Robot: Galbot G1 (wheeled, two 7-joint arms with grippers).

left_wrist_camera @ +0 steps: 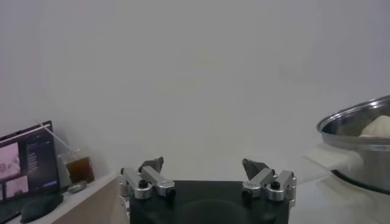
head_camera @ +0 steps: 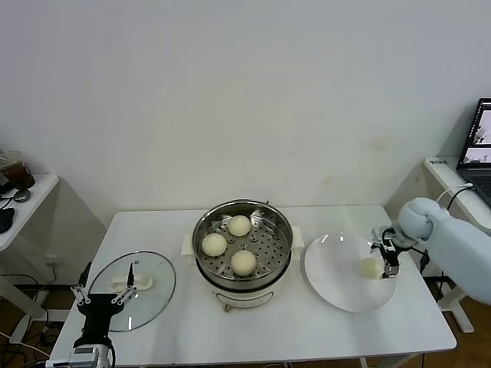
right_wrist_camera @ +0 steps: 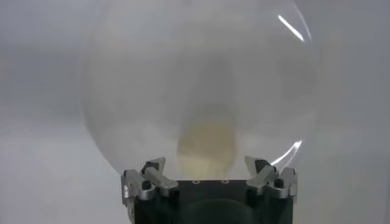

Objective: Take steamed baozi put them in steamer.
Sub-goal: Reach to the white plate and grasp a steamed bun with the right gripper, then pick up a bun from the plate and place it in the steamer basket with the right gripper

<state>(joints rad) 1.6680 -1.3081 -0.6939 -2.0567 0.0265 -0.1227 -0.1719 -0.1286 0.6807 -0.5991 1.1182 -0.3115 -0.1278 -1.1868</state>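
1. The steamer (head_camera: 242, 253) stood near the middle of the white tabletop (head_camera: 268, 330), a shiny steel pot on a cream-white base with a perforated tray inside.
2. Three steamed baozi lay on that tray, apart from one another: one toward the back (head_camera: 239, 225), one on the robot's left side (head_camera: 214, 244), and one toward the front (head_camera: 243, 262).
3. A fourth baozi (head_camera: 370, 267) sat on the white plate (head_camera: 337, 287), which lay just beside the steamer on the robot's right.
4. The right pincer (head_camera: 390, 261) hung directly over that bun, fingers spread wide and gripping nothing; in the right wrist view the bun (right_wrist_camera: 206, 143) showed on the plate (right_wrist_camera: 122, 91) between the two released fingertips (right_wrist_camera: 152, 167).
5. The left pincer (head_camera: 102, 295) waited well above the tabletop's front left corner, over the near edge of the glass lid (head_camera: 149, 287), also released and empty.
6. The left wrist view caught the steamer's rim (left_wrist_camera: 356, 131) off to one side, well apart from the left pincer's fingers (left_wrist_camera: 149, 167).
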